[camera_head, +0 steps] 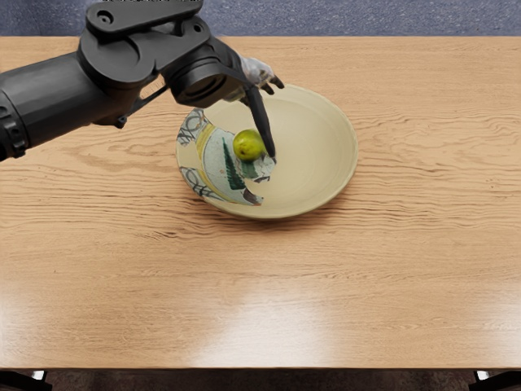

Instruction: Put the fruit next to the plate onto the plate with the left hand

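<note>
Fruit sits inside plate, left of centre, on painted patch. Left hand hangs right over it, touching fruit's right side (gripping or loose, cannot tell), likely placed so for set-down. Count: one fruit, one plate, one arm showing; table beneath.

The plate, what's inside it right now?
A yellow-green fruit lies inside the plate, on its painted left part. One finger of the left hand reaches down beside it. The hand covers the plate's back-left rim, so that part cannot be seen.
</note>
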Available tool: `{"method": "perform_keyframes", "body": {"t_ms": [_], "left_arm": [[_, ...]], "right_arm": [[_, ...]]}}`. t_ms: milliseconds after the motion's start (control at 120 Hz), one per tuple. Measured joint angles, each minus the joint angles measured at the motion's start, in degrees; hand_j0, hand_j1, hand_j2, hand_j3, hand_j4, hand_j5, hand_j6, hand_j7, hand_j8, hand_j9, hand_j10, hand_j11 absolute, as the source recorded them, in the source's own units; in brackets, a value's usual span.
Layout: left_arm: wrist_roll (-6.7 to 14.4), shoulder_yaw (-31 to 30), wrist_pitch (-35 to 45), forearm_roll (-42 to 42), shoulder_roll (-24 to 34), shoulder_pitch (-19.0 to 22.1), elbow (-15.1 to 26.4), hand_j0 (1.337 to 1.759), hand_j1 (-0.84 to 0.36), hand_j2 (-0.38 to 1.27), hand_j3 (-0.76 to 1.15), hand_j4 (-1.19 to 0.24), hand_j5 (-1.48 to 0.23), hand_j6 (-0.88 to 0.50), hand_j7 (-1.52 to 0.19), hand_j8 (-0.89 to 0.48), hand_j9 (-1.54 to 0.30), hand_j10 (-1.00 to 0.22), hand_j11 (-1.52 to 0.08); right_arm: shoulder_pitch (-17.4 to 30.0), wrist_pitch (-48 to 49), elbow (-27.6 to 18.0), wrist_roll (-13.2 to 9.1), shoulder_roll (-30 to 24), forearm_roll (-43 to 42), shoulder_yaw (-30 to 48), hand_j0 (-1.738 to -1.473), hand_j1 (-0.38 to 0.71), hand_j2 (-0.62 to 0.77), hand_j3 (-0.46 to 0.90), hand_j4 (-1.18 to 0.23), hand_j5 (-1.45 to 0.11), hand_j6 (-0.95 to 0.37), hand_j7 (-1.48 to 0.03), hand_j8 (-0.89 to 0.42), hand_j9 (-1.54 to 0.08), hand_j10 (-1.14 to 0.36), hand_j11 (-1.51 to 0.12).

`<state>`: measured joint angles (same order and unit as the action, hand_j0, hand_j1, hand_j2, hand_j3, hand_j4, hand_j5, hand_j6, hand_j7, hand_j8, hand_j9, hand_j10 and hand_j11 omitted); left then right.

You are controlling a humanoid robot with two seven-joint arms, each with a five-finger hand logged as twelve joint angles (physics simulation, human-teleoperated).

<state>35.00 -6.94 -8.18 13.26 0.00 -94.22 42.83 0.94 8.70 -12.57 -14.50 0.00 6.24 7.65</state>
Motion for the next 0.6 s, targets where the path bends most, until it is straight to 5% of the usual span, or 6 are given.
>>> {"method": "perform_keyframes", "body": {"t_ms": [133,408,600], "left_arm": [[0.0,1.28,0.24,-7.48,0.3,0.84,7.91,1.658,0.32,0.03,0.0,-0.03,-0.04,-0.02,-0.04,-0.02,-0.04,-0.03,-0.04],[0.0,5.98,-0.09,-22.3,18.8,4.94,29.95,1.658,0.34,0.01,0.0,-0.01,-0.01,-0.01,-0.01,-0.01,-0.01,-0.01,-0.01],[0.0,10.15,-4.51,-28.04,29.18,13.33,38.1,1.658,0.35,0.0,0.0,0.0,0.0,0.0,0.0,0.0,0.0,0.0,0.0]], "right_arm": [[0.0,0.0,0.0,0.0,0.0,0.0,-0.01,-1.658,-0.31,-0.01,0.0,-0.03,-0.04,-0.03,-0.04,-0.03,-0.04,-0.03,-0.04],[-0.05,0.0,0.0,0.0,0.0,0.0,0.0,-1.658,-0.31,-0.01,0.0,-0.03,-0.04,-0.03,-0.04,-0.03,-0.04,-0.03,-0.04],[-0.06,0.0,0.0,0.0,0.0,0.0,0.0,-1.658,-0.31,-0.01,0.0,-0.03,-0.04,-0.03,-0.04,-0.03,-0.04,-0.03,-0.04]]}}
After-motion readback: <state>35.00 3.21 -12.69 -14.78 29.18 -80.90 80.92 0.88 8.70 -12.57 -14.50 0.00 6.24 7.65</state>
